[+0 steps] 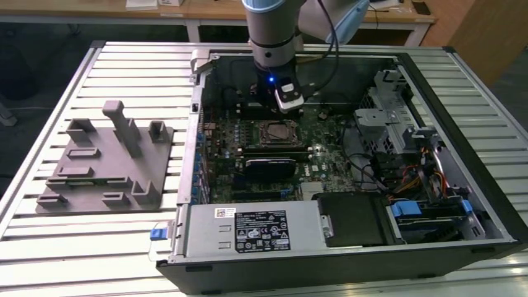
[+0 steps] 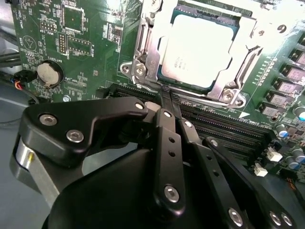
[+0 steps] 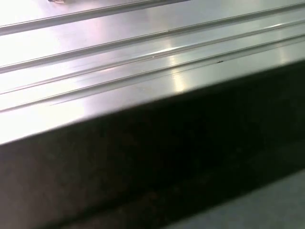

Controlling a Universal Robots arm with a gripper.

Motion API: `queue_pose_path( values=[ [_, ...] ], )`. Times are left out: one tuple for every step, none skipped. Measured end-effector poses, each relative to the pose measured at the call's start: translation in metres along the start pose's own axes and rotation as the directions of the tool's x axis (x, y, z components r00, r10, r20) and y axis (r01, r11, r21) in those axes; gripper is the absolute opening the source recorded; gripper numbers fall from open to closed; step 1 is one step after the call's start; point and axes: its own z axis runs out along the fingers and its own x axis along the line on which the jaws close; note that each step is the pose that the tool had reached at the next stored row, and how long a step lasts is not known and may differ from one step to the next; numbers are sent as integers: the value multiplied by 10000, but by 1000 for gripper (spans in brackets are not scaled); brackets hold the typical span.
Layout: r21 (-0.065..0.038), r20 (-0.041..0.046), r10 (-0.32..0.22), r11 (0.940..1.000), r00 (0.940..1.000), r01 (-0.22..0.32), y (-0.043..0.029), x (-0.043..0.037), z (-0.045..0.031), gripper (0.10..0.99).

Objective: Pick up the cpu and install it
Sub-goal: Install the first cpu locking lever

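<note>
So the cpu [image 2: 199, 51] is already sitting in the socket [image 2: 200, 52] on the motherboard [image 2: 71, 43], silver top facing up with the metal frame around it. That's inside the open PC case [image 1: 462, 154], which takes up the half of the worktop [image 1: 123, 62] on the exterior view's right. The grey fixture block [image 1: 107, 161] sits on the other half.

The gripper [image 2: 167, 93] hangs just over the far edge of the socket. Its jaws look pinched together with nothing between them.

My worry: the tips are really close to the socket frame and the memory slots [image 2: 224, 126]. Any sideways drift could scrape the board or nudge the chip crooked before it's latched.
</note>
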Motion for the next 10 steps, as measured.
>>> queue_pose_path(
  values=[
    [9, -2, -1, 10000, 10000, 1, 1, -2, -15, 106],
    [18, -4, -1, 10000, 10000, 1, 1, -4, -34, 106],
    [16, -4, -1, 10000, 10000, 1, 4, -6, -48, 106],
    [17, -4, -1, 10000, 10000, 1, 6, -8, -65, 106],
    [18, -4, -2, 10000, 10000, 2, 8, -10, -80, 106],
    [19, -4, -2, 10000, 10000, 2, 10, -12, -97, 106],
    [20, -4, -1, 10000, 10000, 1, 12, -15, -113, 106],
    [20, -5, -2, 10000, 10000, 2, 14, -17, -127, 106],
    [20, -5, -2, 10000, 10000, 2, 15, -18, -134, 106],
    [18, -4, -1, 10000, 10000, 1, 16, -18, -133, 106]
  ],
)
